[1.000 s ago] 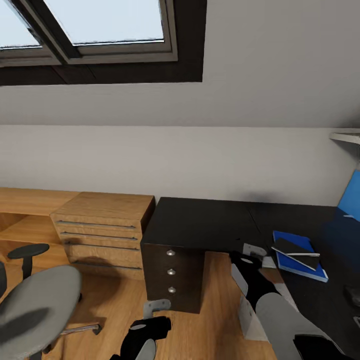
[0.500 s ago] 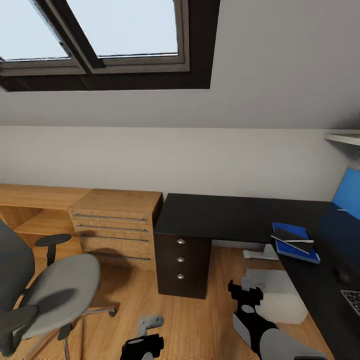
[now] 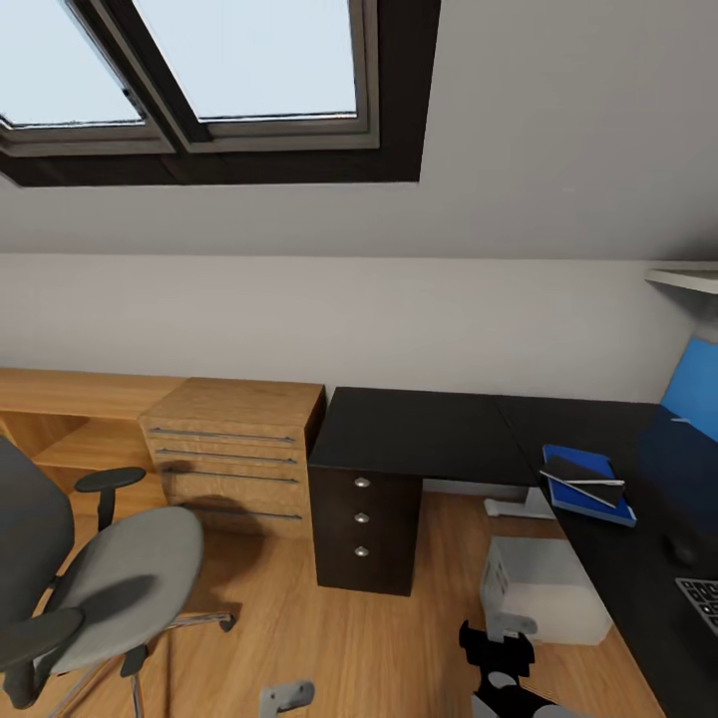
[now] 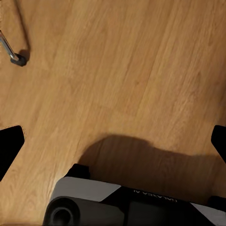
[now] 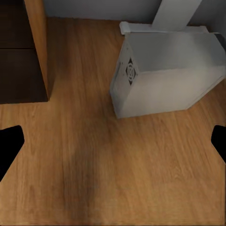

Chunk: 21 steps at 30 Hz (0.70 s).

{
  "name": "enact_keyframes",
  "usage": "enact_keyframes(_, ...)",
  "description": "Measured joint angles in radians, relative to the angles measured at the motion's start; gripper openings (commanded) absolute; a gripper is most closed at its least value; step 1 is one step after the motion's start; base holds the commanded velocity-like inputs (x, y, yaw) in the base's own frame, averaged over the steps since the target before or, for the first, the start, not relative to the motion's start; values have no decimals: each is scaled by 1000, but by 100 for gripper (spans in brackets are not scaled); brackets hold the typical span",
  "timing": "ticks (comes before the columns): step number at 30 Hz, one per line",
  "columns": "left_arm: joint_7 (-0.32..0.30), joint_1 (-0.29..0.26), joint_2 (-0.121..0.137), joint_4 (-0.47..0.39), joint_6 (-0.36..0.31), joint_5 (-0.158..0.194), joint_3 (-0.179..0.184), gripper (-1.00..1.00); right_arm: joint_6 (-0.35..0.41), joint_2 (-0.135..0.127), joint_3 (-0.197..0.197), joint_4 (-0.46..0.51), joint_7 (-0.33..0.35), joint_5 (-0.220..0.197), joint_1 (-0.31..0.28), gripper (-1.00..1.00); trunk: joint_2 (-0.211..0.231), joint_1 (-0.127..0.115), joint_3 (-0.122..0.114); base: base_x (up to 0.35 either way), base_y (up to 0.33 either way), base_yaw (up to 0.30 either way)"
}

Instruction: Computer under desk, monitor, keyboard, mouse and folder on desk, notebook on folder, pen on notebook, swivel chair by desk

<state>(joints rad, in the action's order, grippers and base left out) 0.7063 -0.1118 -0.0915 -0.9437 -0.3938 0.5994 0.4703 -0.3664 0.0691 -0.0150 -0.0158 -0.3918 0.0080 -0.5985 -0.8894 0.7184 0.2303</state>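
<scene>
Where the black desk (image 3: 638, 469) runs down the right edge of the head view, the blue folder (image 3: 586, 486) lies flat on it at middle right, with the dark notebook (image 3: 581, 477) on the folder and the pale pen (image 3: 586, 481) across the notebook. Below them, at the lower right edge, a corner of the keyboard (image 3: 703, 598) shows, and the mouse (image 3: 683, 547) sits as a dark lump just above it. A blue panel (image 3: 696, 391) rises at the desk's far right. The grey computer (image 3: 543, 588) stands on the wood floor (image 3: 329, 638) at lower right, partly under the desk edge; the right wrist view shows it (image 5: 165, 70) at upper right, near a white desk leg (image 5: 176, 14). The chair (image 3: 95, 578) fills the lower left of the head view, well apart from the desk. A black drawer cabinet (image 3: 364, 534) stands at centre, a wooden drawer unit (image 3: 234, 449) just left of it, and a skylight (image 3: 199, 80) is at upper left.

The right gripper (image 3: 497, 653) shows at the bottom edge, right of centre; its fingers (image 5: 10, 146) stand wide apart at the wrist frame's edges, holding nothing. The left gripper (image 3: 284, 698) peeks in at bottom centre, its fingers (image 4: 9, 148) likewise spread wide over bare floor, empty.
</scene>
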Motion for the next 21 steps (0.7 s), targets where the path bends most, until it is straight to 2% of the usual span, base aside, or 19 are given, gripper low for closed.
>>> enact_keyframes(7, -2, 7, 8, 1, 18, 2, 2, 100, -5, 0, 2, -2, 0, 0, 36, 100, 49, -27, -22, 0, 0, 0)
enact_keyframes(21, -2, 8, 11, 2, 24, 2, 2, 100, -14, 0, 3, -2, 2, 2, 46, 100, 147, -81, -66, 0, 0, 0)
